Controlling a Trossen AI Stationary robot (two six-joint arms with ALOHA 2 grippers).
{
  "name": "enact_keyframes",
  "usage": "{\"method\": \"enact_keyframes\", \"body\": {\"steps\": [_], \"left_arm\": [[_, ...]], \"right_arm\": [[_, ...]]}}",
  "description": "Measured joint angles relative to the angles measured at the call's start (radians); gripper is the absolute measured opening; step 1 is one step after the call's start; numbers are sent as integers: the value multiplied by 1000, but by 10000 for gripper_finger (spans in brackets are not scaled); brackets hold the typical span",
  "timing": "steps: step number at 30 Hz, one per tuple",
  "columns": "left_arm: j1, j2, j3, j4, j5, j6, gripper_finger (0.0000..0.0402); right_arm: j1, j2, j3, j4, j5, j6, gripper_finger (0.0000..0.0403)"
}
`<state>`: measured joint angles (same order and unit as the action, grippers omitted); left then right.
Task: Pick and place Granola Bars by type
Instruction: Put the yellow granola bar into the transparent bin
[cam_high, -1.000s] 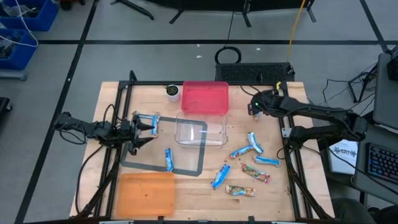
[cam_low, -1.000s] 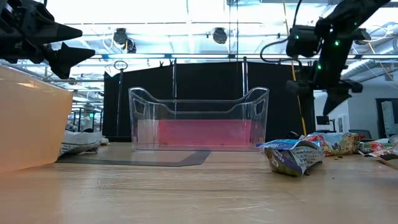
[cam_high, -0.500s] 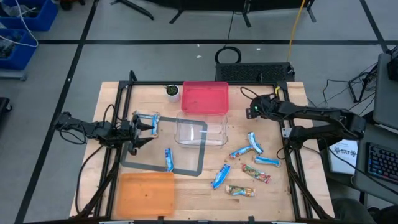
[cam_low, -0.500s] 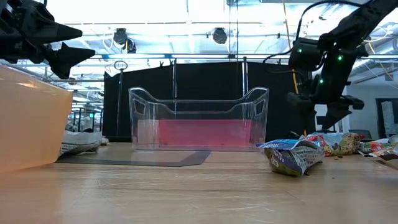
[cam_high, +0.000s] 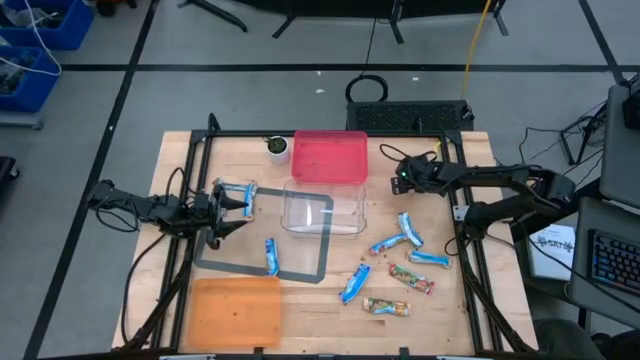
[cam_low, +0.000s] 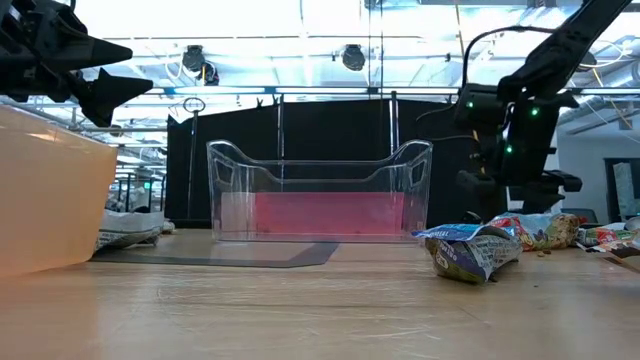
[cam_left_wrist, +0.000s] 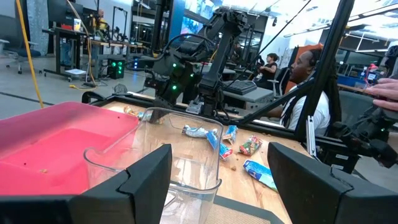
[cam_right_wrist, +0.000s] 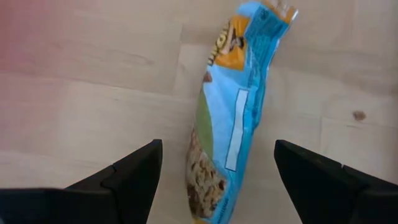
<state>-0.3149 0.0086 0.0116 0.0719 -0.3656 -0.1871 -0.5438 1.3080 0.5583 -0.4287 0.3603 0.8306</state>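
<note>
- Currently, one blue granola bar (cam_right_wrist: 233, 118) lies on the wood table (cam_right_wrist: 74, 118) in the right wrist view, centred between the right gripper's (cam_right_wrist: 214, 186) two dark fingers (cam_right_wrist: 121, 177), touching neither.
- Right gripper jaws: spread wide, holding nothing; in the high view the gripper sits right of centre, beside the red bin (cam_high: 330, 157).
- Left gripper (cam_high: 238, 205): centre left of the high view, jaws apart, empty, facing the clear bin (cam_high: 322, 212).
- Remaining granola bars (cam_high: 390, 243): some scattered lower right of centre, others at left near the left gripper and above the orange bin.
</note>
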Motion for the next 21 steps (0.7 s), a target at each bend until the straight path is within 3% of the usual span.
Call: {"method": "enact_keyframes", "body": {"steps": [5,9,21], "left_arm": [[0,0,0,0,0,0,269],[0,0,0,0,0,0,269],[0,0,0,0,0,0,269]], "right_arm": [[0,22,0,7,-22,14,293],[0,24,0,15,-23,3,262],[2,25,0,12,-25,-46,76]]}}
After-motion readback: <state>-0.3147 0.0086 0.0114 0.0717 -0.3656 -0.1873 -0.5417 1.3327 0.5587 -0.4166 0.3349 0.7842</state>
